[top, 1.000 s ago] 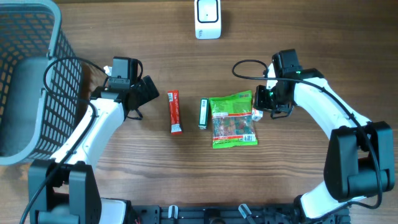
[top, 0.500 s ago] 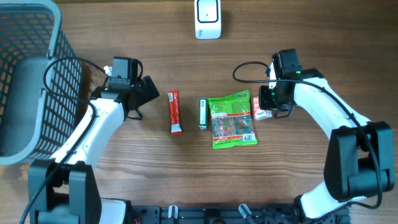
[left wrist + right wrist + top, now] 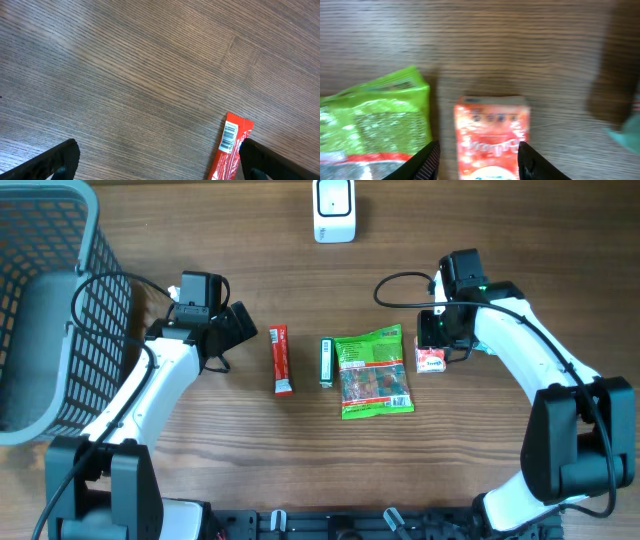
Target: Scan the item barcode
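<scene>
nearest the robot on the worktop point(image 3: 500, 470) lies a green snack bag point(image 3: 375, 372), flat, with a thin green and white stick pack point(image 3: 326, 363) just beside its left edge and a red bar point(image 3: 282, 360) a little further left. at the bag's right side sits the item in hand, a small red and white packet point(image 3: 491, 125), flat on the wood and near the bag without overlapping it. the right hand point(image 3: 479, 144) hangs over it with its fingers parted, one on each side of the packet, and grips nothing. the left hand point(image 3: 160, 145) is spread wide and empty above bare wood, with the red bar's barcode end close to one finger. a grey mesh basket point(image 3: 60, 300) runs along the left side, and furthest off, at the back edge, stands the white scanner point(image 3: 333, 210).

the step looks like taking up the packet for scanning. to do it well, centre the fingers on the packet's two long sides, come down squarely, and close firmly enough that it won't pivot. lift straight up so the green snack bag isn't dragged along. the wrist view is too blurred to show a barcode on the upper face, so it may be underneath. whichever face carries it should be turned to the scanner's window and held steady.
</scene>
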